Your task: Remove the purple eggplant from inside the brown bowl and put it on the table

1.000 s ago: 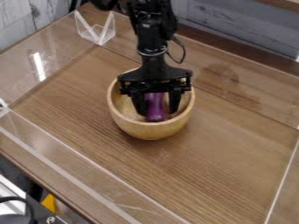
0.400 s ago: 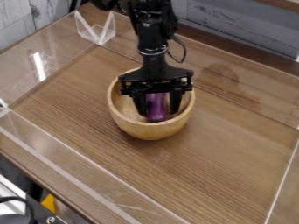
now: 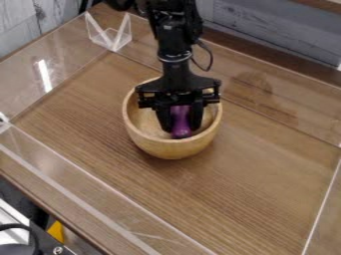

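We see the black robot gripper (image 3: 180, 112) reaching down from above into the round, light-brown wooden bowl (image 3: 170, 149). Its fingers are drawn in around the small, glossy purple toy eggplant (image 3: 181, 128), apparently pinching it from its left and right sides. The dark fingers cover part of the toy, so we cannot make out every point of contact.

The eggplant is inside the bowl, its visible body pointing toward the near wall. We judge that the grip crosses its narrow width because that gives the fingers opposing sides to press on, while the open top of the bowl leaves the arm a way in from above. The thick wall encircles both toy and fingertips, so we think a straight lift suits the next move better than a sideways pull, which could catch the rim and drag the bowl along. The glossy skin may also let the toy slip or turn if the pinch is shallow.

The bowl rests on the brown wood-grain table (image 3: 273, 154), where the eggplant has to end up. We would carry it past the rim and lower it onto the bare wood to the side, taking out the toy alone and leaving the bowl where it sits.

As for brands, labels or writing, we can read none on the arm, the bowl or the tabletop.
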Available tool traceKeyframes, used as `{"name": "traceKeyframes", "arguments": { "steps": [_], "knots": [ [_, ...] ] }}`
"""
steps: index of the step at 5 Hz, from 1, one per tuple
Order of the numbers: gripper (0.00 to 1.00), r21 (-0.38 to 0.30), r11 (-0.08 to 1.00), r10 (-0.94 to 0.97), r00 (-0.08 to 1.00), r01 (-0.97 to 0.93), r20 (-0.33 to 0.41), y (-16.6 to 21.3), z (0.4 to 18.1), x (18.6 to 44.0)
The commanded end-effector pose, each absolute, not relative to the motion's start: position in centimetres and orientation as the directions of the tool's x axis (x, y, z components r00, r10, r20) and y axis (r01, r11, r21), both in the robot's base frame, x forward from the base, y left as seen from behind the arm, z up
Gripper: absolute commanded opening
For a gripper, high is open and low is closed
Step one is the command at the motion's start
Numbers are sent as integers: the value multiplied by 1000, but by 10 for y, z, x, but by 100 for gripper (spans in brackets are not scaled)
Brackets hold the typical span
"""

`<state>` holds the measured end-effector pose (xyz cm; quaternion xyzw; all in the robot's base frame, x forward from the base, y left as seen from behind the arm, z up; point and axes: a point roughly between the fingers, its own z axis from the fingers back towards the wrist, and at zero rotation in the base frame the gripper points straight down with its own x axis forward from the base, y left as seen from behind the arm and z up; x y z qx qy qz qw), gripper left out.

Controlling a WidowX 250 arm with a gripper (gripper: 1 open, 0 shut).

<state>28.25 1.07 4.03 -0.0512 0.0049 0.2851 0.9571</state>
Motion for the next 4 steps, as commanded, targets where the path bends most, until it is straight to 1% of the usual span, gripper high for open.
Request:
{"name": "traceKeyframes", "arguments": {
  "steps": [1, 2, 3, 4],
  "knots": [
    [100, -131, 829, 551, 834, -544, 25, 14, 58, 294],
    [0, -131, 827, 554, 832, -547, 23, 14, 58, 294],
    [0, -133, 825, 556, 831, -549, 20, 14, 59, 294],
    [100, -137, 827, 553, 832, -545, 27, 14, 60, 294]
  ]
}}
